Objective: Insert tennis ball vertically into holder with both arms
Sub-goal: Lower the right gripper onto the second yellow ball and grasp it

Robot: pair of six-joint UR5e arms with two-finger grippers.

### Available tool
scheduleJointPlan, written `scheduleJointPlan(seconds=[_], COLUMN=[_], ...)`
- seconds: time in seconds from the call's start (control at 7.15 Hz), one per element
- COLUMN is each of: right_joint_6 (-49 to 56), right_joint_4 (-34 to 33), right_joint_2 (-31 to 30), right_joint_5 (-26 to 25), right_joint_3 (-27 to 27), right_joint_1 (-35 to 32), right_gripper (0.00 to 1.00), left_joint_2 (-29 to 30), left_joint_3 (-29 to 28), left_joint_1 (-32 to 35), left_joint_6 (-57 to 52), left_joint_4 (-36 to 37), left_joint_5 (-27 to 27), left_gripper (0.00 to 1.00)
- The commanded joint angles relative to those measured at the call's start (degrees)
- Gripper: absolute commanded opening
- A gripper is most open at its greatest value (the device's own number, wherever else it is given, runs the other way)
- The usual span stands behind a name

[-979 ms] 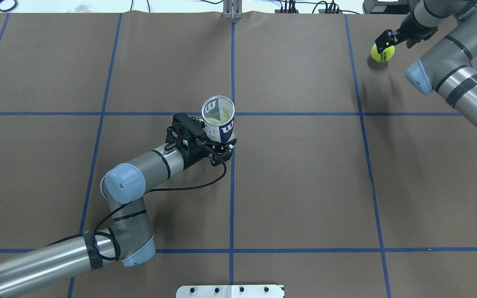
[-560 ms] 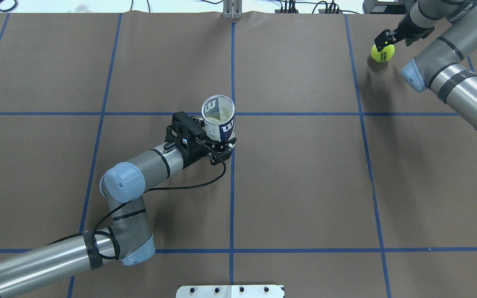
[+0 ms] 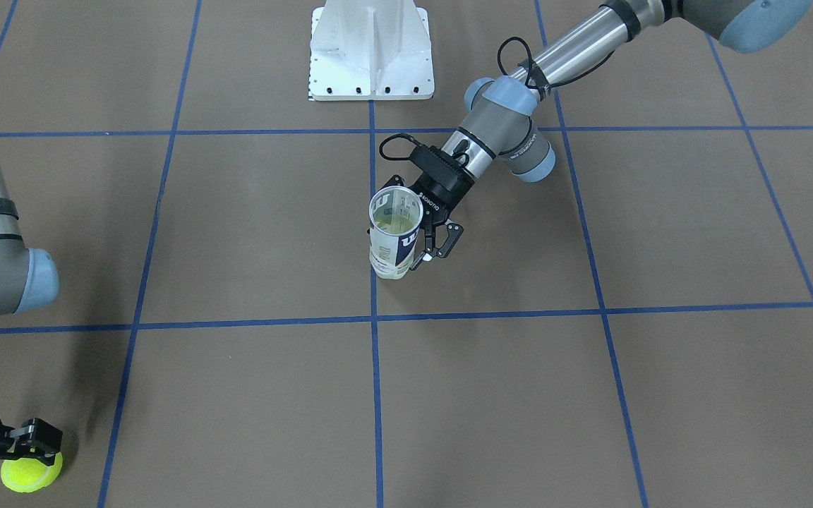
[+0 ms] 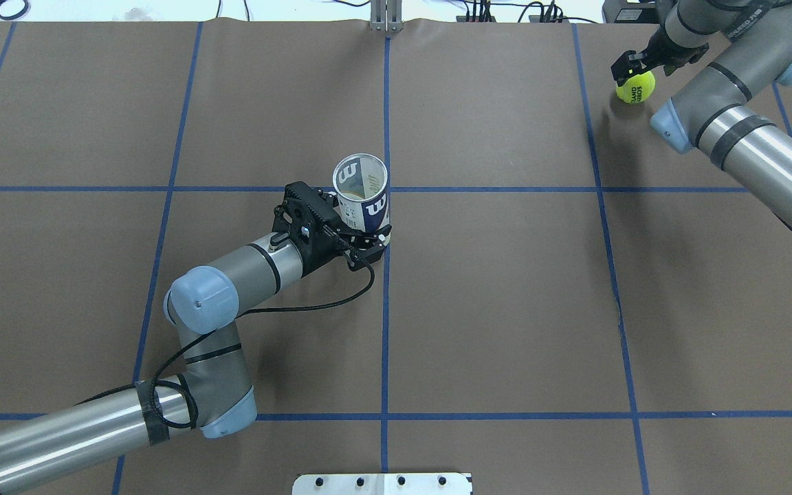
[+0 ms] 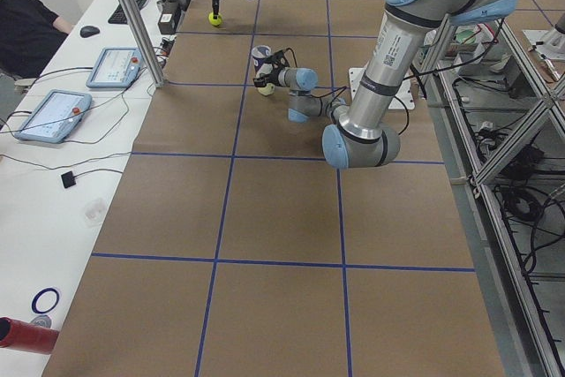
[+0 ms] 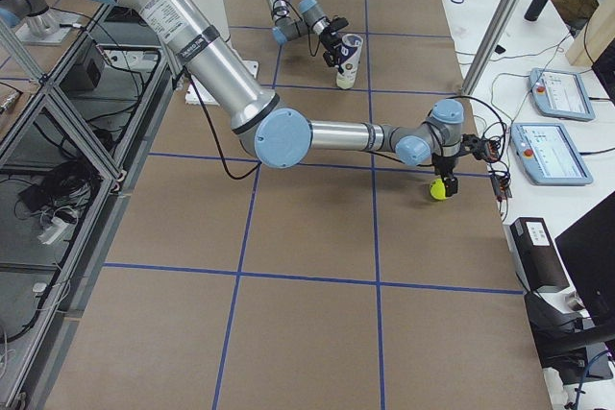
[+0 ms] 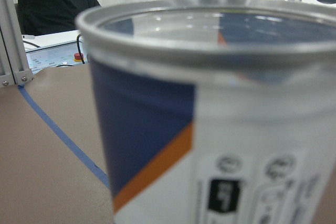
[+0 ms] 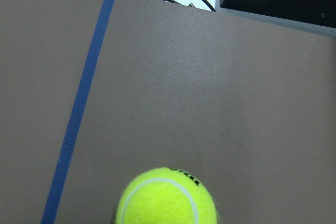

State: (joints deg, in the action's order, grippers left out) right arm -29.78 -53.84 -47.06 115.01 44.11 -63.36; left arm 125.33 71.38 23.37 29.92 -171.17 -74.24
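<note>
Right pincer [image 4: 628, 67] — farther sideways, above tennis ball [image 4: 635, 88]

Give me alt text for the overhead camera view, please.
The left gripper holds an upright, open-topped holder near the middle of the table. In the top right corner, the right gripper sits just above a yellow tennis ball.

Bright, even light falls from above in every view. Shadows on the brown table [image 4: 506, 275] are soft and faint. A dim smudge lies beneath the right arm [image 4: 746, 130] in the upper right of the overhead view, and another sits in the lower left of the front-facing view. The arm's bare metal shows a pale sheen. The left wrist view is badly out of focus: the tube [image 7: 220, 145] is a blur, with glare along its rim [image 7: 210, 45]. In the right wrist view the ball [image 8: 167, 199] looks slightly soft and the table is sharp.
</note>
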Motion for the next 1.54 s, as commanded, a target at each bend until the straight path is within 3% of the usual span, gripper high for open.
scheduleJointPlan(seconds=[0.0, 0.28, 0.42, 0.56, 0.7, 0.98, 1.12, 1.26, 1.4], right_joint_6=[-0.01, -0.01, -0.01, -0.36, -0.45, -0.54, -0.63, -0.98, -2.46], right_joint_4=[0.13, 0.05, -0.04, 0.05, 0.05, -0.13, -0.48, -0.92, -7.36], right_joint_2=[0.03, -0.23, -0.14, -0.14, 0.12, 2.13, 2.14, 2.14, 1.97], right_joint_5=[-1.97, -2.16, -2.33, -2.33, -2.33, -2.16, 0.28, 4.04, 7.13], right_joint_3=[-1.22, -1.93, -1.93, -1.93, -1.93, -1.49, 0.6, 3.49, 10.66], right_joint_1=[1.65, 1.93, 1.93, 1.84, 1.66, 0.27, -1.14, -2.54, -2.73], right_gripper=[1.0, 0.98, 0.81, 0.21, 0.0, 0.0, 0.0, 0.0, 0.0], left_joint_2=[0.0, 0.0, 0.0, 0.0, 0.0, 0.0, 0.0, 0.09, 0.09], left_joint_3=[0.07, 0.07, 0.07, 0.25, 0.42, 0.51, 0.43, 0.51, 0.43], left_joint_1=[0.01, 0.27, 0.53, 0.53, 0.45, 0.44, 0.44, 0.44, 0.36], left_joint_6=[-0.04, -0.13, -0.13, -0.13, -0.13, -0.13, -0.13, -0.13, -0.13], left_joint_4=[0.05, 0.05, 0.05, 0.05, 0.05, 0.05, 0.05, 0.05, 0.05], left_joint_5=[-0.02, -0.11, -0.2, -0.2, -0.29, -0.29, -0.29, -0.29, -0.29], left_gripper=[0.99, 0.99, 0.99, 0.99, 0.99, 0.99, 0.99, 0.99, 0.99])
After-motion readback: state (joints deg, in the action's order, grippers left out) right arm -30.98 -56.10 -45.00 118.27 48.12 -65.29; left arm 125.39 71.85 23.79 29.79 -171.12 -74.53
